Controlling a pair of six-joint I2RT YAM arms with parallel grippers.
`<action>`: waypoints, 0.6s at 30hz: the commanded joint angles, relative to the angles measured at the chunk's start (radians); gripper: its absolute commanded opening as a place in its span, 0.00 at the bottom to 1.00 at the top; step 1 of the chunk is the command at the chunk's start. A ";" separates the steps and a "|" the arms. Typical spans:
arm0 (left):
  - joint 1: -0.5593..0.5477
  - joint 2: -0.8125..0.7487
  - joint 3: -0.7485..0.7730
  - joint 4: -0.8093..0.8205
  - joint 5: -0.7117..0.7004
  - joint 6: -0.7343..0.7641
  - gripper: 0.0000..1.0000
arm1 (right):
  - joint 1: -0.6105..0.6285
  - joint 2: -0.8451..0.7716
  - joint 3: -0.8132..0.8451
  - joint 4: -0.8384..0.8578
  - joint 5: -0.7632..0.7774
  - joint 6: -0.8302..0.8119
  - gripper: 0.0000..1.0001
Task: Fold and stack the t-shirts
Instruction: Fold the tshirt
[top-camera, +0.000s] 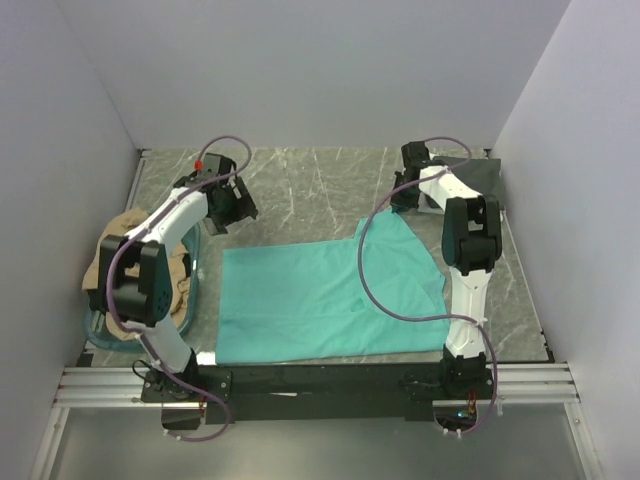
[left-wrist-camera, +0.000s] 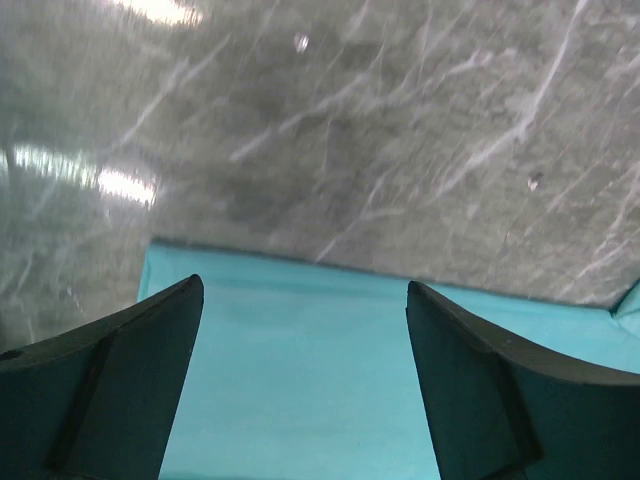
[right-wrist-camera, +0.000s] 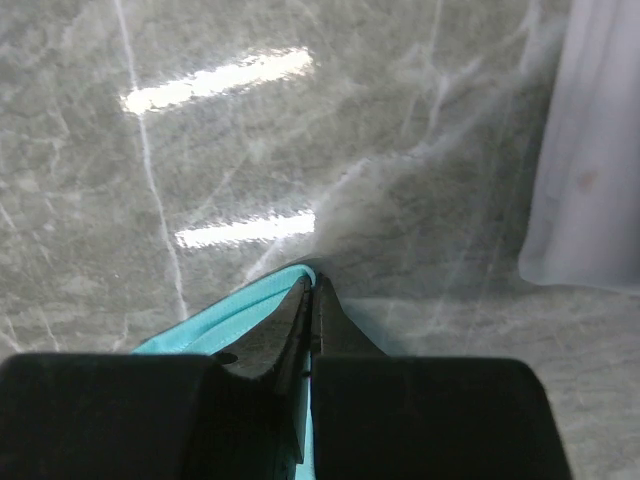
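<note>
The teal-green t-shirt (top-camera: 320, 295) lies spread flat in the middle of the table. My left gripper (top-camera: 228, 205) is open and empty, hovering over the shirt's far left corner; the left wrist view shows teal cloth (left-wrist-camera: 300, 380) between its spread fingers (left-wrist-camera: 150, 360). My right gripper (top-camera: 405, 195) is shut on the shirt's far right edge, with the teal hem (right-wrist-camera: 250, 310) pinched at the fingertips. The tan t-shirt (top-camera: 125, 235) lies bunched in the basket at the left. A dark grey t-shirt (top-camera: 485, 178) lies at the far right corner. I see no white t-shirt for certain.
The teal translucent basket (top-camera: 190, 300) stands at the left edge, under my left arm. Grey marble tabletop (top-camera: 310, 190) shows beyond the shirt. White walls close in the left, right and back. A pale blurred shape (right-wrist-camera: 590, 150) fills the right of the right wrist view.
</note>
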 joint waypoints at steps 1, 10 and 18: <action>0.015 0.054 0.094 -0.020 -0.025 0.060 0.88 | -0.020 -0.058 0.018 -0.045 0.034 -0.004 0.00; 0.043 0.156 0.137 -0.002 0.005 0.080 0.87 | -0.031 -0.078 -0.017 -0.035 0.036 -0.004 0.00; 0.047 0.184 0.144 0.001 -0.003 0.087 0.84 | -0.040 -0.084 -0.013 -0.034 0.016 0.001 0.00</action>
